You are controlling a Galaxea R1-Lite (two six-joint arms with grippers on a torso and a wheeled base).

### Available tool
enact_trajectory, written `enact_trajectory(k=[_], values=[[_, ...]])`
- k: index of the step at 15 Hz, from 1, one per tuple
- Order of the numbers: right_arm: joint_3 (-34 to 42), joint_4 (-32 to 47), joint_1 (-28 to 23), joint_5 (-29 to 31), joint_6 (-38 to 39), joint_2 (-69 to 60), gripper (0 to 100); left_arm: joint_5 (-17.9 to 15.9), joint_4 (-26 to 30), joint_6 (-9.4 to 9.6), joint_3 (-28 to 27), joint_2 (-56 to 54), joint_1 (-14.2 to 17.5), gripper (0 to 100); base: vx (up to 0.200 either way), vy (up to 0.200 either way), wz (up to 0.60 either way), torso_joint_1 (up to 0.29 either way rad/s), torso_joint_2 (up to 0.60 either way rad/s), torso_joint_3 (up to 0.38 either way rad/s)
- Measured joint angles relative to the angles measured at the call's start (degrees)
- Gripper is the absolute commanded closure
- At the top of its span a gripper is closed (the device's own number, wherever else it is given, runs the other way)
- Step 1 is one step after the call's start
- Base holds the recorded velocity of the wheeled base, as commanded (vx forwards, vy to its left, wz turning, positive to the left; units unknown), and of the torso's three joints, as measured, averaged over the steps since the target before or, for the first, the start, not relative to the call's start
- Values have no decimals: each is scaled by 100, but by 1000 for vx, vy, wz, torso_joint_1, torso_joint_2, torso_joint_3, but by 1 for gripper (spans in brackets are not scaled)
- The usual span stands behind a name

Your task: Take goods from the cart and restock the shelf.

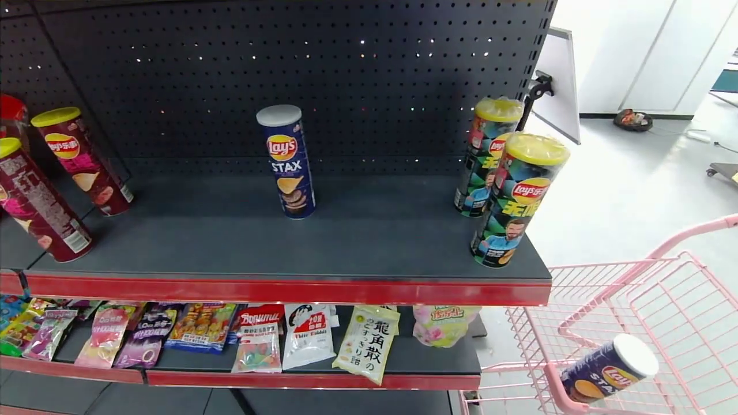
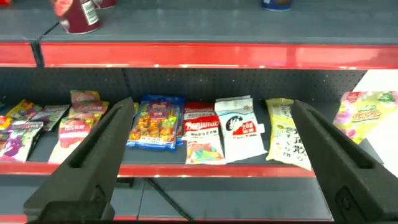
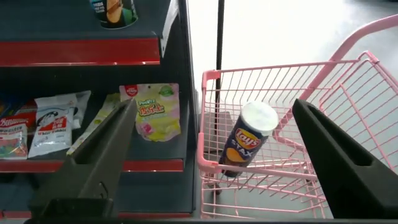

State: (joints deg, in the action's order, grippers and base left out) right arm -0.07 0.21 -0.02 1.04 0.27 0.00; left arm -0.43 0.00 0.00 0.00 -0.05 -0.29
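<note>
**Blue chip can (image 3: 249, 140) ahead of right claw (image 3: 212, 106)**
The can is lodged tilted in the pink cart (image 3: 348, 81), white lid uppermost, ahead of the right claw, which is held spread and empty. The left claw (image 2: 211, 102), also spread, is pointed at the shelf (image 2: 186, 55), farther from the can.

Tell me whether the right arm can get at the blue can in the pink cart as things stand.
Probably yes. The right gripper is open and faces the blue can, which lies alone in the open-topped pink cart with nothing over it.
</note>
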Motion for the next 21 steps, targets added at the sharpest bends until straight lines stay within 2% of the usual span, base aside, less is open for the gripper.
enact_trajectory(k=[9, 15, 21], values=[[-2, 0, 2, 2, 0, 0, 0, -4, -2, 0, 0, -2, 2, 0, 0, 0, -600, 3, 2, 2], [-2, -5, 2, 0, -9, 0, 0, 0, 0, 0, 0, 0, 0, 0, 0, 0, 0, 0, 0, 0], [0, -5, 2, 2, -6, 0, 0, -1, 0, 0, 0, 0, 5, 0, 0, 0, 0, -125, 325, 188]])
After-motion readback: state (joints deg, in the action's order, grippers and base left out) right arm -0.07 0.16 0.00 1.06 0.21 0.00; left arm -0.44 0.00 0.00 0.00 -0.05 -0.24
